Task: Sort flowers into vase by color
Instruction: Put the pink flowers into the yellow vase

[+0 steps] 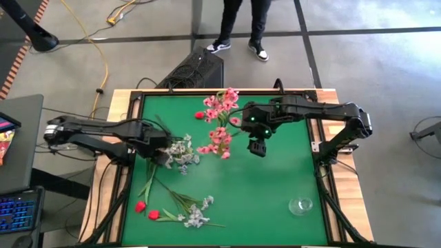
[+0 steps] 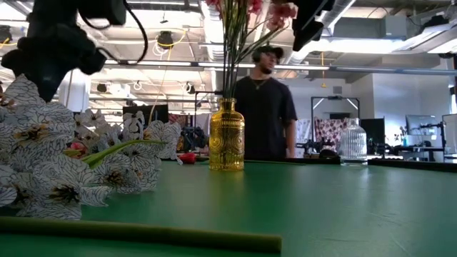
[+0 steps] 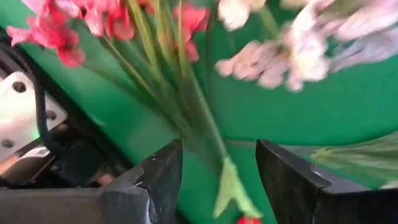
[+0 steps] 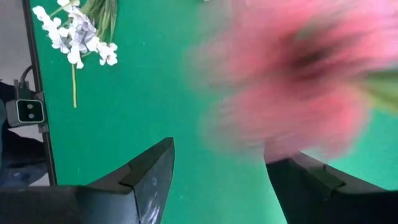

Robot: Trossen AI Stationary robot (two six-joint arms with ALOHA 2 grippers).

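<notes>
An amber vase [image 2: 226,135] stands at the table's far middle and holds pink flowers [image 1: 220,114] upright. A white spray [image 1: 182,153] lies left of centre, its blossoms showing farther back at the low view's left [image 2: 43,171]. More white blossoms [image 1: 196,215] and red buds [image 1: 146,209] lie near the front left. My left gripper [image 1: 165,157] points down, open, beside the white spray. A green stem [image 3: 231,186] shows between its fingers [image 3: 217,149], apart from both. My right gripper [image 1: 257,147] hangs open just right of the pink flowers, whose blurred blossoms [image 4: 292,81] are close before its fingers [image 4: 221,152].
A clear glass vase [image 1: 301,205] stands near the front right and also shows in the low view [image 2: 353,141]. One red bud [image 1: 200,115] lies left of the amber vase. A person [image 2: 265,107] stands beyond the far edge. The green mat's [image 1: 275,186] right half is mostly bare.
</notes>
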